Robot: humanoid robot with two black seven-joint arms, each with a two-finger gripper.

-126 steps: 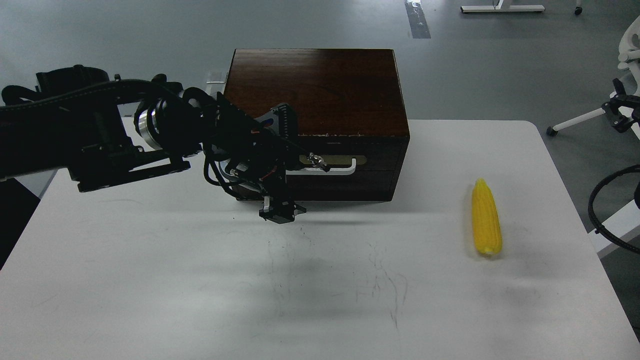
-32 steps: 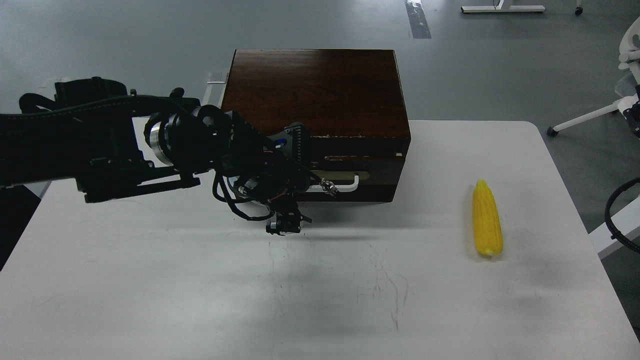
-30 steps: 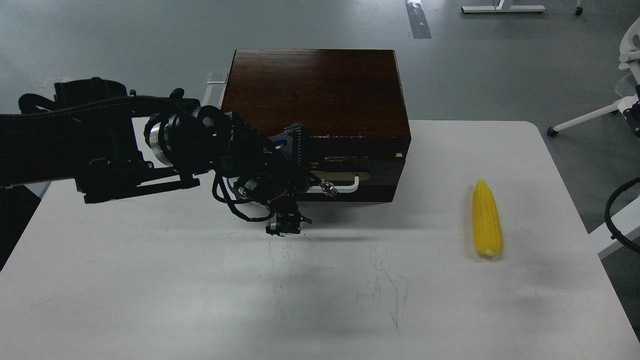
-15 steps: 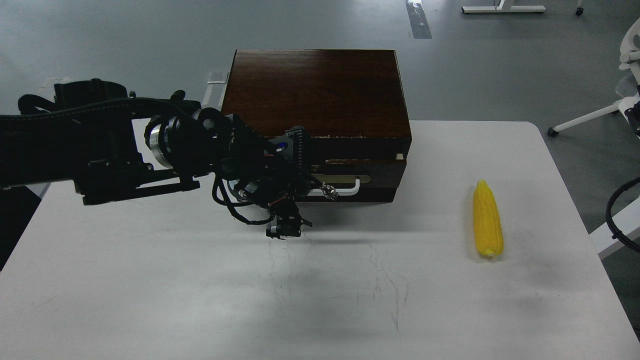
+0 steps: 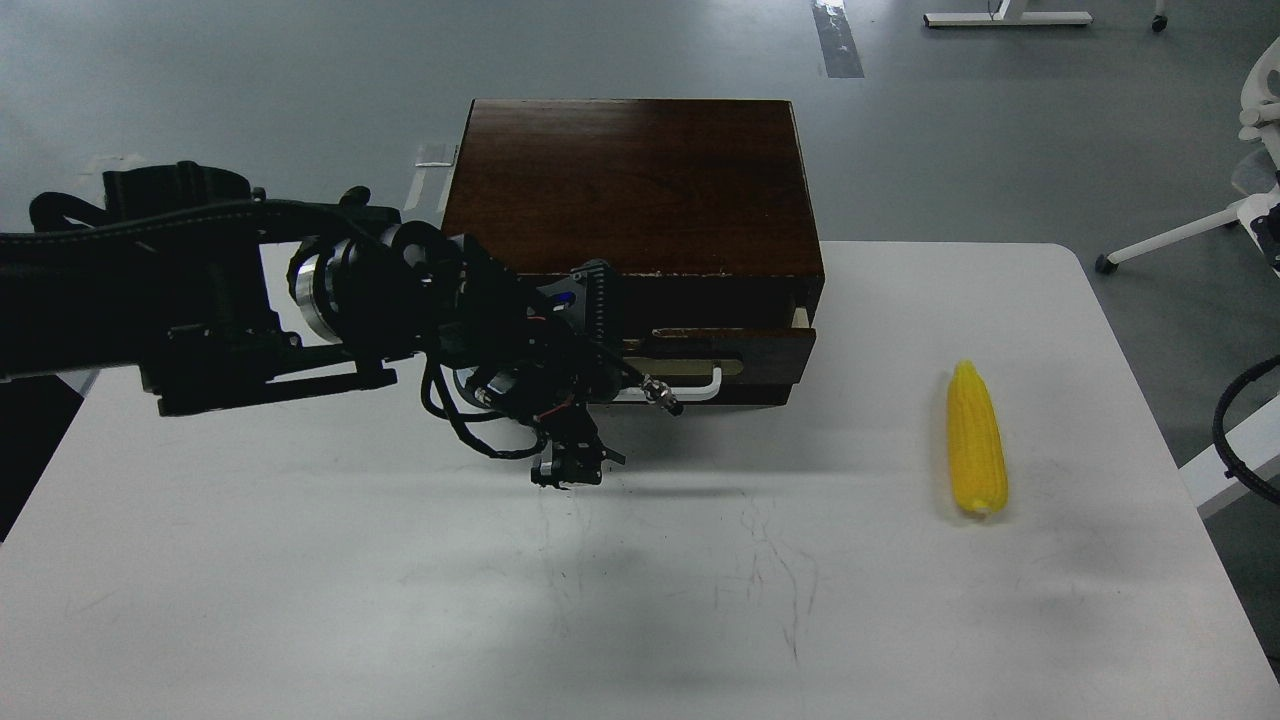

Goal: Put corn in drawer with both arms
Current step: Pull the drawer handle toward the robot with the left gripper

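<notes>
Table (image 5: pixel 400 600): white, faintly scuffed with thin dark scratch marks in the near middle; it bears everything we work with here.

Corn (image 5: pixel 975 440): lies flat on the table toward our right, tapered tip pointing away from us, blunt end nearest. It sits well apart from the box and from our arm, touched by nothing.

Left gripper (image 5: pixel 640 385): our left arm (image 5: pixel 150 300) reaches in from the left edge, silver wrist ring showing, cables looped beneath. Its far end sits at the left part of the drawer front, right at the handle. The parts are dark and tangled against the dark wood, so we cannot tell whether the jaws stand apart or are closed on the handle.

Drawer (image 5: pixel 770 350): its dark front stands slightly out from the box face, with a thin strip of pale wood showing at its upper right corner. The white bar handle (image 5: pixel 705 385) is partly hidden by our gripper.

Box (image 5: pixel 630 180): dark brown wood, at the far edge of the table, top edge chipped pale along the front.

Right arm: only a black cable loop (image 5: pixel 1235 430) and, above it, a bit of its gripper show at the right edge.
</notes>
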